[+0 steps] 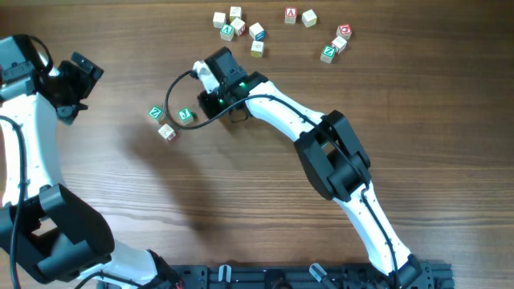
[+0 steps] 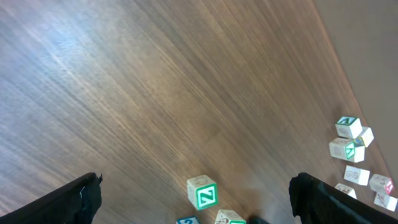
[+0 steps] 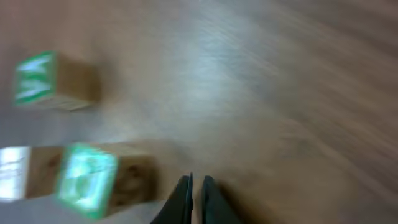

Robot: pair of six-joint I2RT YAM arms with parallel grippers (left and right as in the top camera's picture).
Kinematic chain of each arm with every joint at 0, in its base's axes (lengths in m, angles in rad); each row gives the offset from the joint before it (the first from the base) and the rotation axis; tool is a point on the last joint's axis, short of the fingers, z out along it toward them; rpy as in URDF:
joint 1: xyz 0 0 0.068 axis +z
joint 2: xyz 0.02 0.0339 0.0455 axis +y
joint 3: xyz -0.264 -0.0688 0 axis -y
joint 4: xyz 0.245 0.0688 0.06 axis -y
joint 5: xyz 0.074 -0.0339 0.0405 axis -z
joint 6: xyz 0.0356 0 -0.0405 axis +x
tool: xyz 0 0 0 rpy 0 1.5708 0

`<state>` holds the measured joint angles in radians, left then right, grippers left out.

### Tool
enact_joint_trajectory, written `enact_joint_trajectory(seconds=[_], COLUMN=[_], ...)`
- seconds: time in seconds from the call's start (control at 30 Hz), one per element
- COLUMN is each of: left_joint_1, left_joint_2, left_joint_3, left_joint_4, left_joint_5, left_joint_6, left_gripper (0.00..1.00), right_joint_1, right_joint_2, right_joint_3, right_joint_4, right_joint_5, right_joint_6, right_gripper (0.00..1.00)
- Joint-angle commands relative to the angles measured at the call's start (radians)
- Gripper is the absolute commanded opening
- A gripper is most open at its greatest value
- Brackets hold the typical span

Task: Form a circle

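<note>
The circle's three small cubes lie left of centre: a green Z cube, a green J cube and a pale cube with red. My right gripper is shut on nothing, low over the wood just right of a blurred green cube. A second green cube sits farther off. From overhead, the right wrist hides its fingertips. My left gripper hangs open at the far left, apart from the cubes. In its own view the green Z cube lies on the table between its wide-set fingers.
Several loose lettered cubes are scattered along the far edge, with more to the right; they also show as scattered cubes in the left wrist view. The right arm's cable loops beside the group.
</note>
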<state>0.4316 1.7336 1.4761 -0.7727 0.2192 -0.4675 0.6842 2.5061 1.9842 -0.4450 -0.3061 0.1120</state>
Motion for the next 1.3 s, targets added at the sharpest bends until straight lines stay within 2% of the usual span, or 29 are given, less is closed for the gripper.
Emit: enact_joint_trajectory(seconds=[0.0, 0.07, 0.17, 0.23, 0.3, 0.33, 0.43, 0.5, 0.63, 0.87, 1.03, 1.13, 1.27], left_joint_1=[-0.072, -0.116, -0.126, -0.126, -0.127, -0.127, -0.127, -0.127, -0.127, -0.167, -0.185, -0.185, -0.185], left_joint_2=[0.035, 0.089, 0.192, 0.257, 0.309, 0.328, 0.358, 0.370, 0.388, 0.388, 0.388, 0.388, 0.388], left_joint_3=[0.013, 0.013, 0.013, 0.013, 0.013, 0.013, 0.013, 0.013, 0.013, 0.013, 0.013, 0.013, 0.013], left_joint_4=[0.070, 0.125, 0.121, 0.120, 0.110, 0.106, 0.083, 0.058, 0.048, 0.043, 0.092, 0.080, 0.058], left_joint_5=[0.080, 0.080, 0.084, 0.085, 0.088, 0.088, 0.088, 0.086, 0.087, 0.087, 0.079, 0.079, 0.060], left_joint_6=[0.008, -0.048, -0.064, -0.041, -0.035, -0.043, -0.172, -0.200, -0.394, -0.321, -0.321, -0.271, -0.266], left_gripper=[0.80, 0.50, 0.17, 0.04, 0.04, 0.04, 0.04, 0.04, 0.04, 0.04, 0.04, 0.04, 0.04], right_joint_1=[-0.072, -0.127, -0.235, -0.306, -0.363, -0.373, -0.373, -0.369, -0.369, -0.369, -0.369, -0.369, -0.369], right_joint_2=[-0.028, -0.066, -0.141, -0.179, -0.190, -0.190, -0.190, -0.190, -0.190, -0.190, -0.190, -0.190, -0.190], right_joint_3=[0.002, 0.002, 0.002, 0.002, 0.002, 0.002, 0.002, 0.002, 0.002, 0.002, 0.002, 0.002, 0.002], right_joint_4=[-0.051, -0.126, -0.274, -0.335, -0.370, -0.384, -0.413, -0.425, -0.432, -0.432, -0.436, -0.435, -0.436], right_joint_5=[0.152, 0.149, 0.090, -0.052, -0.200, -0.212, -0.212, -0.212, -0.187, -0.185, -0.185, -0.185, -0.185], right_joint_6=[0.055, 0.092, 0.153, 0.152, 0.153, 0.152, 0.152, 0.153, 0.151, 0.152, 0.151, 0.150, 0.150], right_gripper=[0.04, 0.04, 0.04, 0.04, 0.04, 0.04, 0.04, 0.04, 0.04, 0.04, 0.04, 0.04, 0.04])
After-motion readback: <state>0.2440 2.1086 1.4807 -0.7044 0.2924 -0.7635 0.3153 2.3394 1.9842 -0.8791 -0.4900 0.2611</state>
